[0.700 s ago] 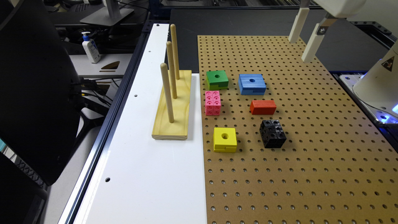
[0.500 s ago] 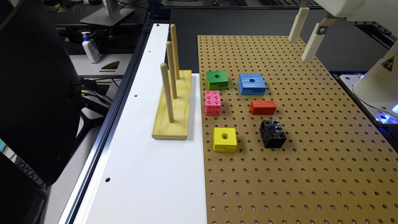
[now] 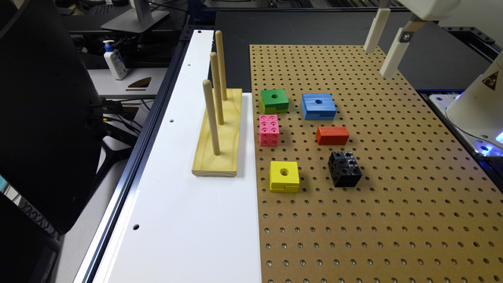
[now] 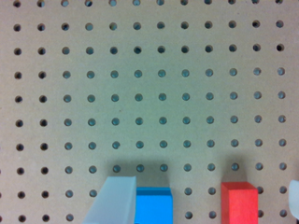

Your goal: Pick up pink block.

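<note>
While raised: gripper (image 3: 386,54) spread, empty, well apart from pink block (image 3: 269,130).
Pink block: on pegboard (image 3: 393,220), between green block (image 3: 274,100) and yellow block (image 3: 284,176).

Exterior view: camera high, off arm, looks obliquely down and along pegboard (image 3: 393,188) from near edge, wide shot. Wrist view: looks straight down on pegboard (image 4: 149,93), closer, gripper finger (image 4: 114,200) at frame edge. Both views share blue block (image 3: 318,106) (image 4: 154,205), red block (image 3: 332,135) (image 4: 239,203).
</note>
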### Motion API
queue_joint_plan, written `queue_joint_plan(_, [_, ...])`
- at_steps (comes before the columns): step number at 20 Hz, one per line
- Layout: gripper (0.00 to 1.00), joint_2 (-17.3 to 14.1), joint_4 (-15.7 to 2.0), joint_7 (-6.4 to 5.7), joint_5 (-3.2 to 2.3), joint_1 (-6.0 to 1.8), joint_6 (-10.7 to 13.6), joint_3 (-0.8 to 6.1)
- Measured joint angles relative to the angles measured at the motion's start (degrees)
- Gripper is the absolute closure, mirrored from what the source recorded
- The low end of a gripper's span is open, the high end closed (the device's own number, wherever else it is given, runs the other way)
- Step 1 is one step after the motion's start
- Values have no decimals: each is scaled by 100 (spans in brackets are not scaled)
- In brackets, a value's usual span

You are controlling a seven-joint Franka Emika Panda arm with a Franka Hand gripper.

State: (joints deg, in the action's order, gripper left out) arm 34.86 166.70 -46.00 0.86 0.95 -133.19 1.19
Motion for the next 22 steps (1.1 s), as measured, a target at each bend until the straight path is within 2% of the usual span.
queue_joint_plan(4, [0, -4, -9, 0, 0, 4, -54, 0])
queue_joint_plan(11, [0, -157, -178, -1, 0, 25, -101, 2])
queue_joint_plan(18, [0, -679, -486, -2, 0, 32, -332, 6])
queue_joint_plan(22, [0, -1055, -772, -8, 0, 40, -383, 19])
